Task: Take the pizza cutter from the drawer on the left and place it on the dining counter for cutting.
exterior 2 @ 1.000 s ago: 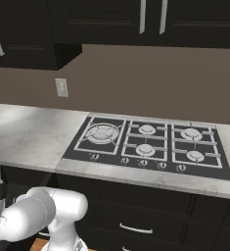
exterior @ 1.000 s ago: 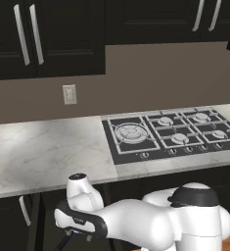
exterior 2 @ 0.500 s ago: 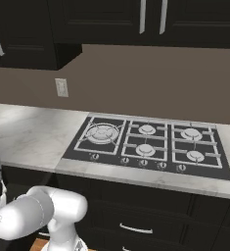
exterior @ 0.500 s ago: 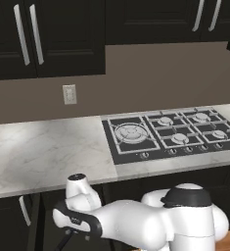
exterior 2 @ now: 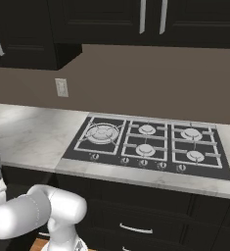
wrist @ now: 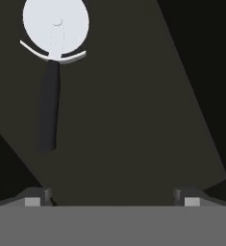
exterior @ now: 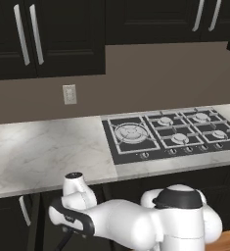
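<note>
Pizza cutter (wrist: 52, 72) lies beyond the open tool (wrist: 112, 194), left

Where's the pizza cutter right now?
In the hand view, the pizza cutter lies upper left on the drawer floor, ahead of the open gripper.
</note>
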{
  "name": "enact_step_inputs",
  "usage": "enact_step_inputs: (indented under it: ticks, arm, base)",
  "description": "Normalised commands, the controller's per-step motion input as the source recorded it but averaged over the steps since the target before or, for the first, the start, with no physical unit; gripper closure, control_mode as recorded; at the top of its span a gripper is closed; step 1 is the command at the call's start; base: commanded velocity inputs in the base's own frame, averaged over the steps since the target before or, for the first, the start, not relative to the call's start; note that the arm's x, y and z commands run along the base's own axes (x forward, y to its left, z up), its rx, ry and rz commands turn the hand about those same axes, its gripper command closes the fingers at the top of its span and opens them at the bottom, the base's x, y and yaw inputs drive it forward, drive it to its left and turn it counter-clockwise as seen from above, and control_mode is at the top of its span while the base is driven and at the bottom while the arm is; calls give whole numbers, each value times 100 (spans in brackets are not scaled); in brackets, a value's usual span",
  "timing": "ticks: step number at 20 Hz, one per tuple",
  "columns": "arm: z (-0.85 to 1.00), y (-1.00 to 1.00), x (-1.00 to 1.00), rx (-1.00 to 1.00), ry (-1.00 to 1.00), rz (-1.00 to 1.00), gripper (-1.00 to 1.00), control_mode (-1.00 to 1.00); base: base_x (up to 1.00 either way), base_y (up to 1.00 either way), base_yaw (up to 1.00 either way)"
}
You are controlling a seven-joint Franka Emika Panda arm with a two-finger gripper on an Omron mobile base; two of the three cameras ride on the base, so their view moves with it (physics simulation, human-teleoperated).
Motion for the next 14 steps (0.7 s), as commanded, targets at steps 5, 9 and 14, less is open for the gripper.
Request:
enact_step_inputs:
  ticks: [5,9,14]
  arm:
    - [-12,11,13,0,0,2,-100,-100]
    - [-26,1,2,-2,-7,0,-100,-100]
    - [-26,0,16,-2,-13,0,-100,-100]
  base:
    - [0,0,0]
    - [0,0,0]
    - [0,0,0]
